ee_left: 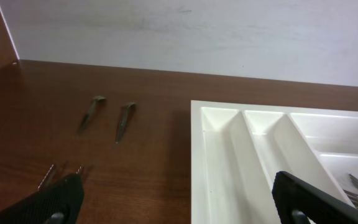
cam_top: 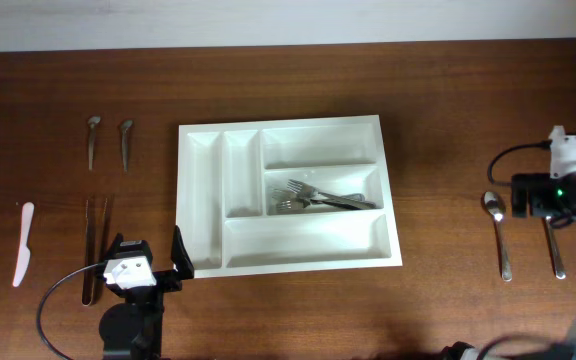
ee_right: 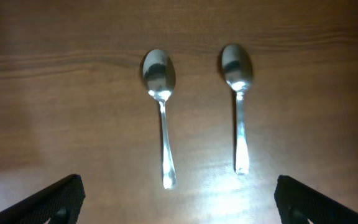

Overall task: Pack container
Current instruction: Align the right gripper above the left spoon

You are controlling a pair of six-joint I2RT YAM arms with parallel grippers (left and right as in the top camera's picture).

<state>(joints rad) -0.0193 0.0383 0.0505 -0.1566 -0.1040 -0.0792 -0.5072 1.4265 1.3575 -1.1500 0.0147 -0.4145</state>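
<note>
The container (cam_top: 391,190), a white five-compartment tray, lies mid-table. Several forks (cam_top: 323,197) rest in its middle crosswise compartment; the other compartments look empty. My left gripper (ee_left: 176,180) is open and raised near the tray's front-left corner, its fingers straddling the tray's left rim (ee_left: 196,155), with nothing between them. Above two metal spoons (ee_right: 160,112) (ee_right: 238,99) at the table's right hangs my right gripper (ee_right: 178,183), open, the spoon handles pointing toward the table's near edge. In the overhead view these spoons (cam_top: 498,235) lie beside the right arm (cam_top: 558,190).
Left of the tray lie two small spoons (cam_top: 92,140) (cam_top: 126,140), two long thin utensils (cam_top: 93,250) and a white plastic knife (cam_top: 23,243). The small spoons (ee_left: 92,111) (ee_left: 125,118) also show ahead of the left gripper. A pale wall (ee_left: 197,31) borders the table's far edge.
</note>
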